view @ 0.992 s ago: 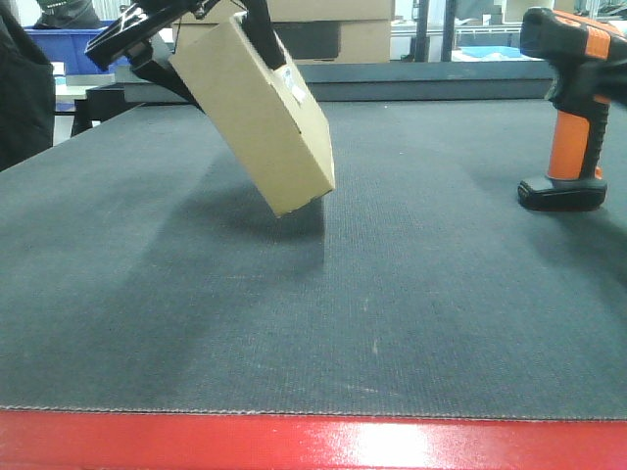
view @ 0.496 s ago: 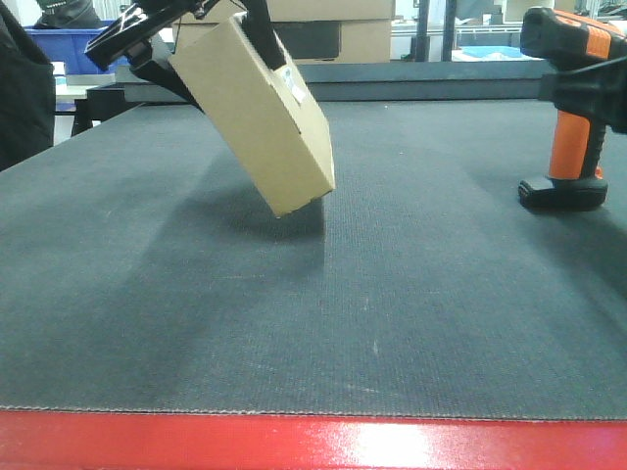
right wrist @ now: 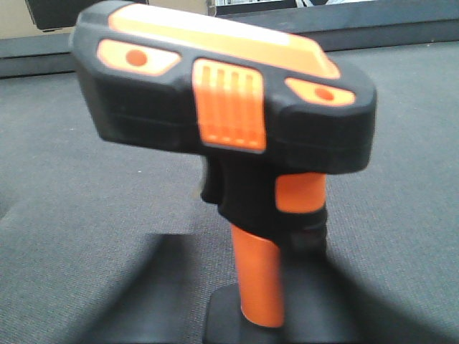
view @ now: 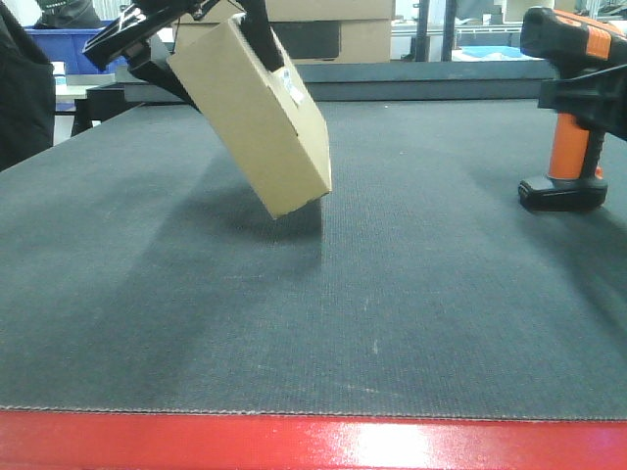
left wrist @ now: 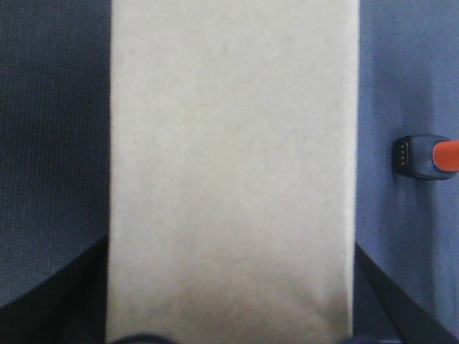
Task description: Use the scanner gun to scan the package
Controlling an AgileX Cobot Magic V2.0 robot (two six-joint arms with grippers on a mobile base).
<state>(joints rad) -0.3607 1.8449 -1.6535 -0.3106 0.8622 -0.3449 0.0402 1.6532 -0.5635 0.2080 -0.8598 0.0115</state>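
Observation:
The package point(view: 265, 117), a tan cardboard box with a small white label point(view: 290, 86) on its side, hangs tilted above the mat at the upper left. My left gripper point(view: 206, 44) is shut on its top end. In the left wrist view the package point(left wrist: 233, 165) fills the middle of the frame, with dark fingers point(left wrist: 79, 287) at both lower sides. The scanner gun point(view: 573, 147) stands upright on its black base at the right. My right gripper point(view: 588, 103) is at its neck. In the right wrist view the scanner gun point(right wrist: 229, 107) is close, and blurred dark fingers point(right wrist: 150, 287) straddle the orange handle, open.
A grey mat point(view: 392, 294) covers the table, with a red front edge point(view: 313, 446). Behind stand a larger cardboard box with a dark panel point(view: 333, 34) and a blue bin point(view: 59, 44). Someone in dark clothing point(view: 20, 88) is at the far left.
A dark finger of my right gripper has come in from the right across the scanner gun's neck. The package has shifted very slightly left.

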